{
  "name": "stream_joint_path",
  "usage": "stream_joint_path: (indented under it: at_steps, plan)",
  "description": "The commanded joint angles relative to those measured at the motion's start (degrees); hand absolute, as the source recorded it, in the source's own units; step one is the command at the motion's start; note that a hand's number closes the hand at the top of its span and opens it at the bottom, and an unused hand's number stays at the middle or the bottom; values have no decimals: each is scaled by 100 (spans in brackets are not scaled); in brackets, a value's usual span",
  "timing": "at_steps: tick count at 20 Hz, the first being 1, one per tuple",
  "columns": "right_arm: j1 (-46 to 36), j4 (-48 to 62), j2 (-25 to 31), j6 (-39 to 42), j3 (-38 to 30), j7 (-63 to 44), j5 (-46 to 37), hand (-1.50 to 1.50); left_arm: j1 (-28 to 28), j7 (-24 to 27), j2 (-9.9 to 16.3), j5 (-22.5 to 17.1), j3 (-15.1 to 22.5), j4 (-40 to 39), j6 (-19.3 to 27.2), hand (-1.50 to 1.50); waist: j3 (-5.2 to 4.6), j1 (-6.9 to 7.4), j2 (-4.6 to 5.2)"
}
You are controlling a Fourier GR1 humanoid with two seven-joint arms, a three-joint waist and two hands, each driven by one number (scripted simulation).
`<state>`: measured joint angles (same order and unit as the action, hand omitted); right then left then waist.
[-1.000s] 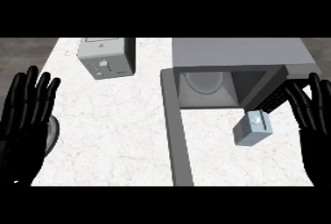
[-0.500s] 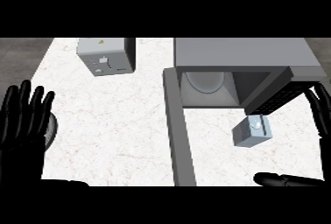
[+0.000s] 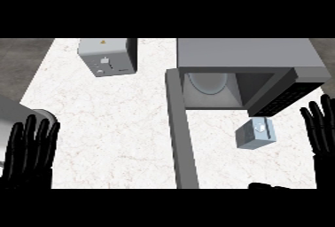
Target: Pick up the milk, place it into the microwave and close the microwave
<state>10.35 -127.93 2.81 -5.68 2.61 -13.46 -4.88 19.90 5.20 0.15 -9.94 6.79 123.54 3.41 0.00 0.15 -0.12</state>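
One milk carton (image 3: 256,134) stands just left of the right hand (image 3: 322,128)'s straight fingers; one microwave (image 3: 243,71) gapes open; left hand (image 3: 27,153) is flat-fingered too.

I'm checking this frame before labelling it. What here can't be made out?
- Right hand: the head view's right edge cuts it off, so only straight fingers show.
- Left hand: its wrist runs under the lower band.
- Dark shape at the lower edge: too little shows to name it.
- Milk: its label is too small to read.
- Microwave: its roof hides most of the inside behind the open door.
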Motion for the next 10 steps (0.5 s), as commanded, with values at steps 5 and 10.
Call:
stream_joint_path:
  at_steps: [5, 10]
  plan:
    - [423, 703, -84, 217, -304, 717, 323, -150, 845, 470, -13, 152, 608, 250, 91, -150, 3, -1, 3]
    - [68, 1760, -247, 149, -343, 1305, 278, -150, 1225, 874, 136, -174, 252, 201, -356, -150, 1, 20, 7]
